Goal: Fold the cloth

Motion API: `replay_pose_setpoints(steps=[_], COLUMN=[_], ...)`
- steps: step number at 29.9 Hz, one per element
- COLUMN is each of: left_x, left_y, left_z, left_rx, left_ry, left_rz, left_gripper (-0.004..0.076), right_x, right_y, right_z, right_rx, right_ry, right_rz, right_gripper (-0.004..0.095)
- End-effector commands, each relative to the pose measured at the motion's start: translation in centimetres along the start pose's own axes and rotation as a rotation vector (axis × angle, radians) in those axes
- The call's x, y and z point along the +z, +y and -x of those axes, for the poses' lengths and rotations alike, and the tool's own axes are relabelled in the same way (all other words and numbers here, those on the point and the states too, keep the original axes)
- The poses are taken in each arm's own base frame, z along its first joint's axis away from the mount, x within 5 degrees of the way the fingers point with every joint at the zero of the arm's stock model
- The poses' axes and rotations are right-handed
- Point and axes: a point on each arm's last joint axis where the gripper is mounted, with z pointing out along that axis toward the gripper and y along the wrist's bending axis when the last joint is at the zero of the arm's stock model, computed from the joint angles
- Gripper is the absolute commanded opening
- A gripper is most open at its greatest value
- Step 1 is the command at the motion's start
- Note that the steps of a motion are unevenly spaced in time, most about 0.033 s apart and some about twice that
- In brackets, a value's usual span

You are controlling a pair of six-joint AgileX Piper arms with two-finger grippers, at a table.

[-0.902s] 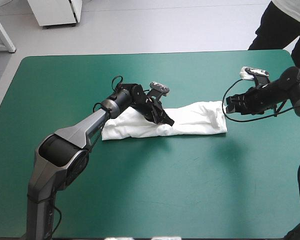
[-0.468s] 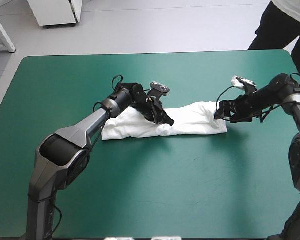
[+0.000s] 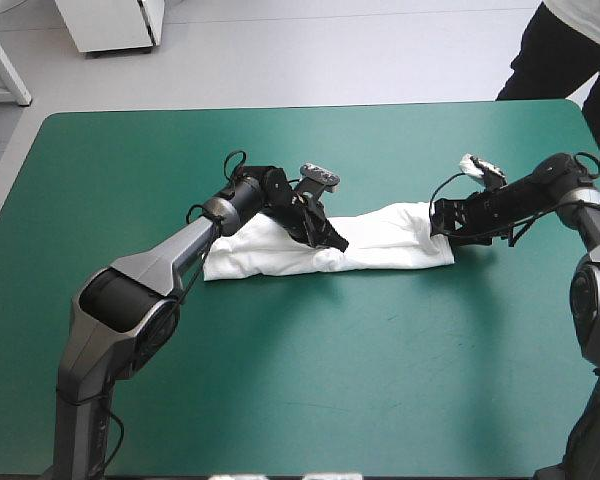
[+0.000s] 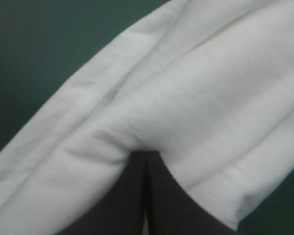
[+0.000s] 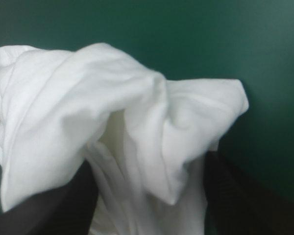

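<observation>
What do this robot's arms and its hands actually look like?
The left arm and right arm are smooth silver-grey shells linked by black joints, darker toward the wrist. The left gripper and right gripper are black, each with two straight fingers that taper to blunt tips.

You have the table [image 3: 280,400] under its teal-green cover, and on it the white T-shirt [image 3: 390,240] lies as a long folded band near the middle, slightly toward the far edge.

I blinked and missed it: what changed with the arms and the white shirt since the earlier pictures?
The right gripper moved in to the right end of the T-shirt; its open jaws now straddle that end. The left gripper stayed, jaws shut and empty over the shirt's middle; the T-shirt lies as before.
</observation>
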Motion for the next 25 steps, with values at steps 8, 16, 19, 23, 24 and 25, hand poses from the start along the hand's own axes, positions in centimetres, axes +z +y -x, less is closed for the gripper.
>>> replay_pose_setpoints(steps=[8,16,19,23,24,25], left_x=[-1.8,-1.8,-1.8,-1.8,-1.8,-1.8], left_y=[-1.0,-1.1,-1.1,-1.2,-1.2,-1.2], left_z=[0.9,0.6,0.5,0.4,0.4,0.3], left_rx=[0.006,0.007,0.007,0.007,0.007,0.007], left_ry=[-0.049,-0.025,-0.004,0.004,0.006,0.01], left_rz=[-0.012,-0.02,-0.028,-0.031,-0.032,-0.034], left_gripper=[-0.001,-0.001,-0.001,-0.001,-0.001,-0.001], right_x=[2.0,-0.3,-2.7,-5.5,-6.0,-6.7], right_y=[0.9,2.4,3.8,6.0,6.3,6.8], right_z=[-0.1,1.2,1.8,2.0,2.0,2.0], right_rx=[-0.029,-0.013,-0.049,-0.102,-0.107,-0.116], right_ry=[0.041,-0.032,-0.082,-0.118,-0.126,-0.142], right_rz=[0.005,0.05,0.05,0.069,0.07,0.07], right_gripper=[-0.0015,-0.0013,-0.0013,-0.0013,-0.0013,-0.0013])
